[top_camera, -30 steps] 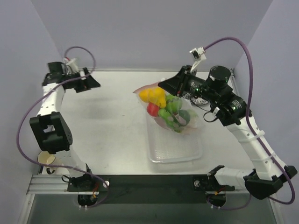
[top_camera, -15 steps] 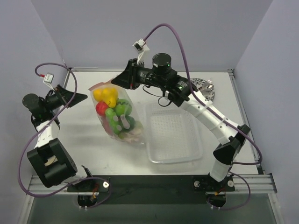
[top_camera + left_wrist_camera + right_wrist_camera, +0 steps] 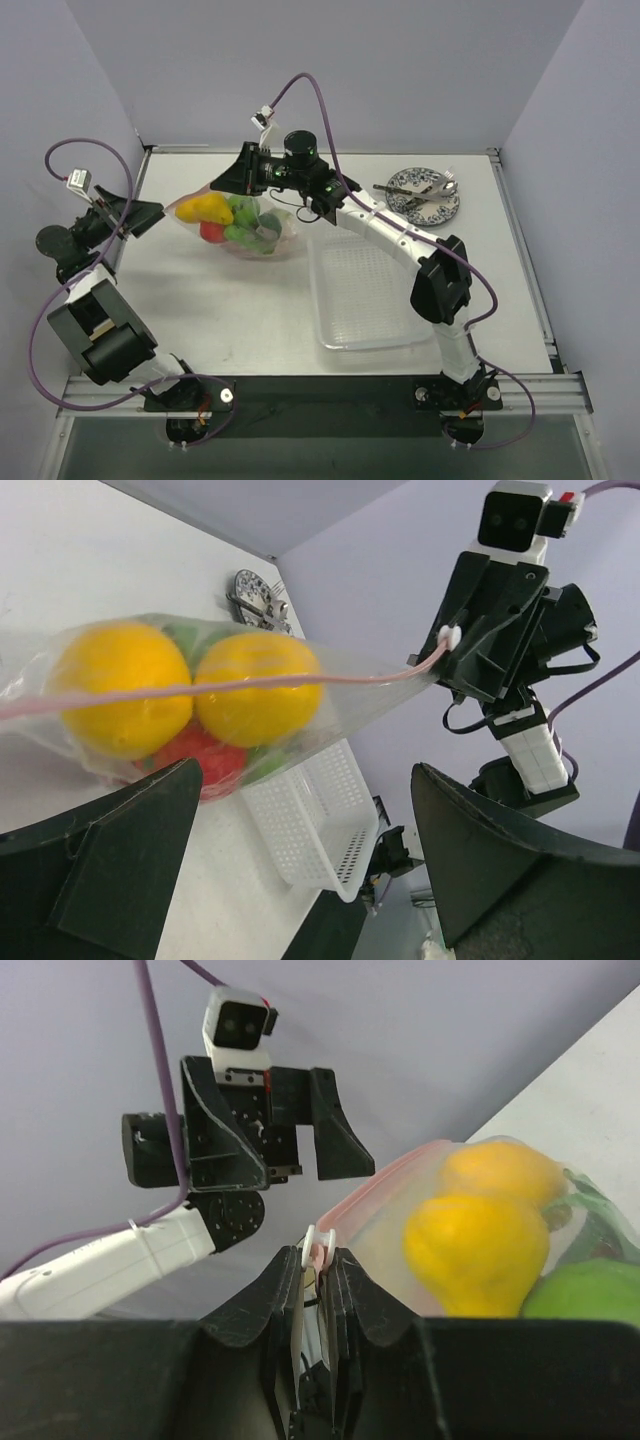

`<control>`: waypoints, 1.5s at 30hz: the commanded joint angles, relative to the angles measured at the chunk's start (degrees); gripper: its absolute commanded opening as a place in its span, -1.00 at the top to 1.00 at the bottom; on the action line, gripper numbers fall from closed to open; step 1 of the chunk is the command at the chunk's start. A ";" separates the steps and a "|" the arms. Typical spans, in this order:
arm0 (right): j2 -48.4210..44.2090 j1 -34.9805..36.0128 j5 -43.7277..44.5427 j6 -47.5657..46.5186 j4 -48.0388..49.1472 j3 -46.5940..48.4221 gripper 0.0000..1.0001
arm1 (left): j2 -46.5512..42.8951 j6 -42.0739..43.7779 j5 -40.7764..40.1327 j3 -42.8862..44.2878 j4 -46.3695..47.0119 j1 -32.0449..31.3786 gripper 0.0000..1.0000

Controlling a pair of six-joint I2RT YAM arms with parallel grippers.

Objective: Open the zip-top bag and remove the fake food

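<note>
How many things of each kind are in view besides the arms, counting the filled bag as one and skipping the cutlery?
zip-top bag, with the fake food inside: 1
white mesh tray: 1
patterned plate: 1
Total: 3

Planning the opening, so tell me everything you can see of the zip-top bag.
The zip-top bag is clear, crinkly plastic with a pink zip strip along its mouth, apparently zipped. Yellow, red and green fake food fills it. The right gripper pinches the strip's end; the open left gripper faces it without touching.
</note>
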 commanded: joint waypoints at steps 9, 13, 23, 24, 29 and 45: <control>-11.82 -2.26 -12.15 -2.17 12.52 -9.52 1.00 | -11.27 14.23 8.46 4.07 23.81 -17.73 -0.95; -12.70 -3.49 -13.12 -1.47 13.04 -10.31 1.00 | -11.36 16.61 10.56 5.13 23.81 -21.07 -0.95; -12.61 -5.34 -17.42 5.21 19.02 -10.75 1.00 | -6.02 22.76 11.53 6.00 24.16 -21.69 -0.64; -12.44 -5.26 -17.86 5.74 19.63 -10.75 1.00 | -4.87 22.85 11.45 6.88 24.16 -21.43 -0.61; -12.08 -4.99 -19.62 8.37 22.18 -11.54 1.00 | -1.96 23.91 8.03 11.63 24.16 -21.33 -0.95; -10.42 -5.34 -20.42 8.20 21.22 -8.64 1.00 | -3.10 23.38 11.62 11.28 24.08 -28.55 -0.93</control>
